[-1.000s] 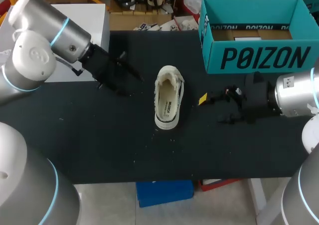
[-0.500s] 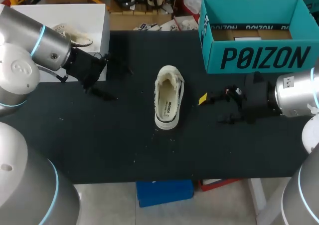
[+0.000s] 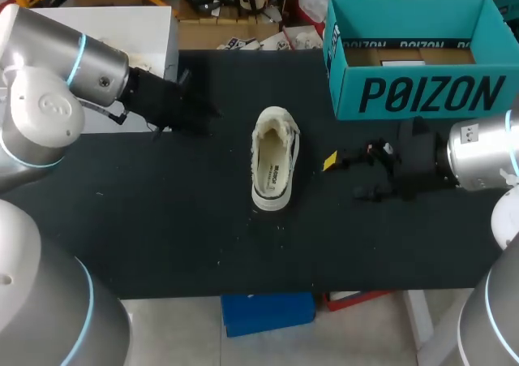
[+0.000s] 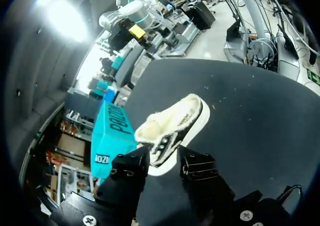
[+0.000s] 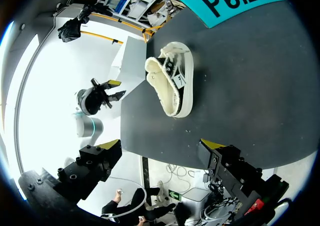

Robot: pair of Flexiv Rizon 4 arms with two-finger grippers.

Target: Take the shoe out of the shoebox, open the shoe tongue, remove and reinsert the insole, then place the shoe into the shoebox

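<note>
**Shoe out of box, both grippers empty: prep the tongue grab**

Find shoe (image 3: 274,159) sole-down mid-table (image 3: 162,220), opening up, well apart from shoebox (image 3: 422,98) at the far right. Treat left gripper (image 3: 197,100) as partly closed and holding nothing, parked well left of the shoe. Right gripper (image 3: 345,177): wide open, empty, near the shoe's right side. Judging by the insole seated inside, assume tongue opening is next. Brace one sidewall first, else expect skidding on the cloth. Come at the tongue from above and pinch its edge only, not the fleecy lining. Pull low along the shoe's length to avoid tipping.
</note>
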